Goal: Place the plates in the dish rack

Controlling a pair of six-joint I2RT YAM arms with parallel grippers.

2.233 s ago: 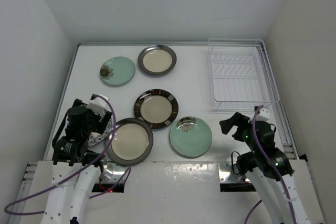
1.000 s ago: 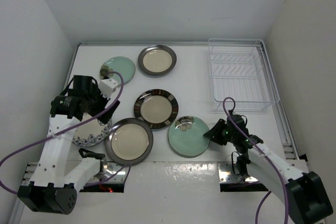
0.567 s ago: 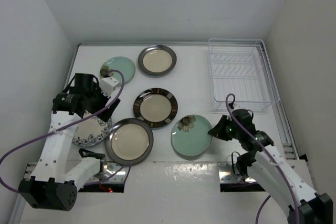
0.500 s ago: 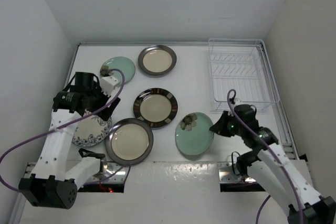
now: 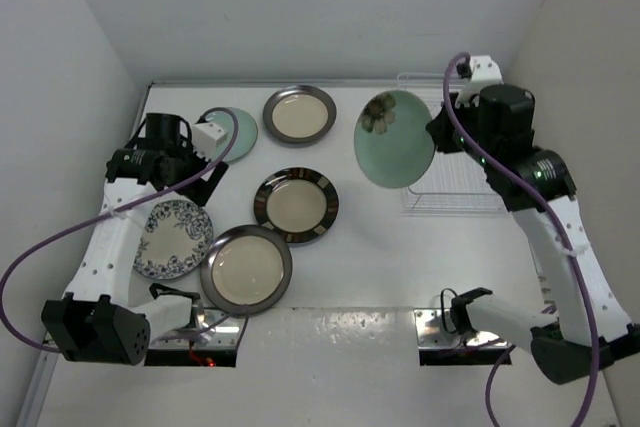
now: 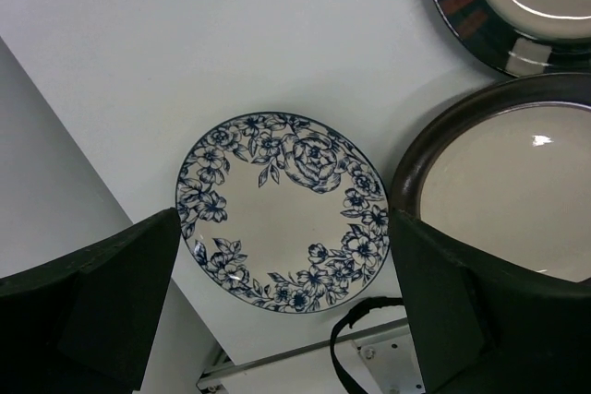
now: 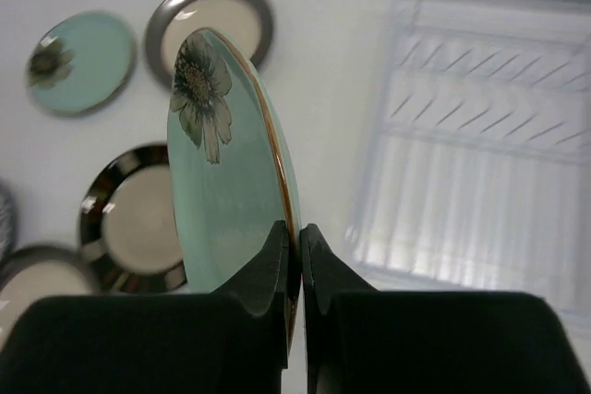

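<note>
While my right gripper (image 7: 297, 239) pinches rim of round mint-green flowered plate (image 7: 222, 182), held aloft on edge at 9 o'clock of clear wire-tined dish rack (image 7: 480, 126): keep it upright, line edge with tine gap, lower slowly. Left gripper (image 6: 284, 220) spread wide.

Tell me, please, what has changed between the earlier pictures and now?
The right gripper closed on the rim of the mint-green round plate with a dark flower, lifted it and carried it on edge toward the clear wire dish rack. The open left gripper swung away, uncovering the white-blue floral plate. The other four plates and rack stayed put.
</note>
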